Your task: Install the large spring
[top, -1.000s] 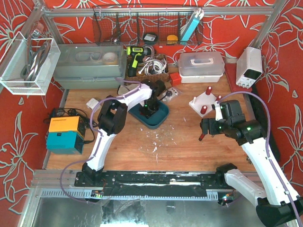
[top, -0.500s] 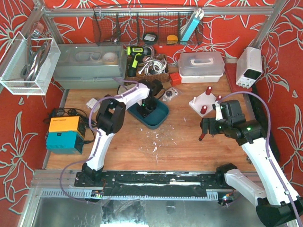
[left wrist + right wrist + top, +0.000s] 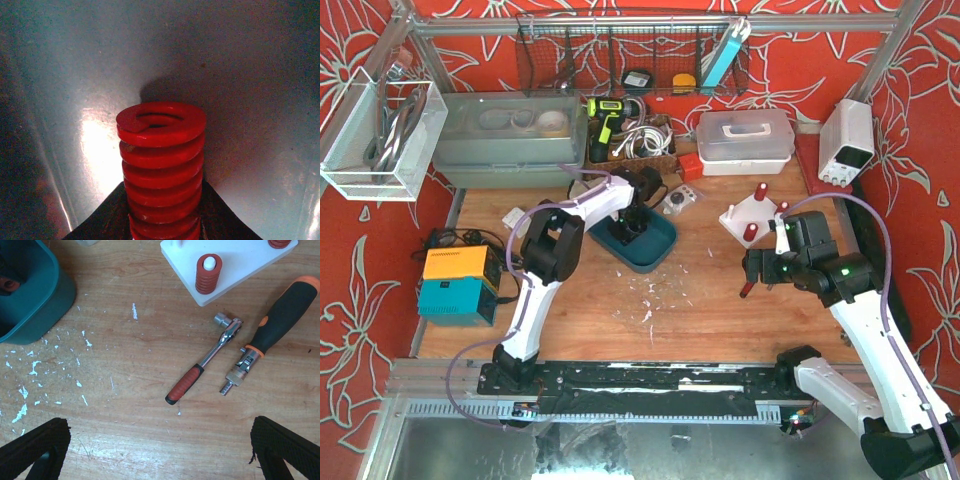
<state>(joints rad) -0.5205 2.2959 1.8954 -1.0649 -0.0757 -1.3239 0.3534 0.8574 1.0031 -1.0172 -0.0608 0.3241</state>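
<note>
The large spring (image 3: 161, 165), a thick red coil, stands on end in the left wrist view, and my left gripper (image 3: 162, 222) is shut on its lower turns. The black fingers (image 3: 107, 217) press against both sides of it. From above, that gripper (image 3: 632, 222) reaches down into the teal tray (image 3: 665, 247), which hides the spring there. The white base plate (image 3: 752, 212) with red posts lies to the right; a smaller red spring (image 3: 208, 274) sits on one of its pegs (image 3: 235, 260). My right gripper (image 3: 160, 455) hangs open over bare wood, holding nothing.
A ratchet wrench (image 3: 205, 362) and an orange-and-black screwdriver (image 3: 272, 330) lie on the wood beside the base plate. The teal tray's corner (image 3: 35, 305) shows at the left of the right wrist view. Bins, a drill and a lidded box (image 3: 745, 140) line the back.
My left gripper shifted slightly toward the back inside the teal tray and its jaws closed on the large spring. The right arm has not moved.
</note>
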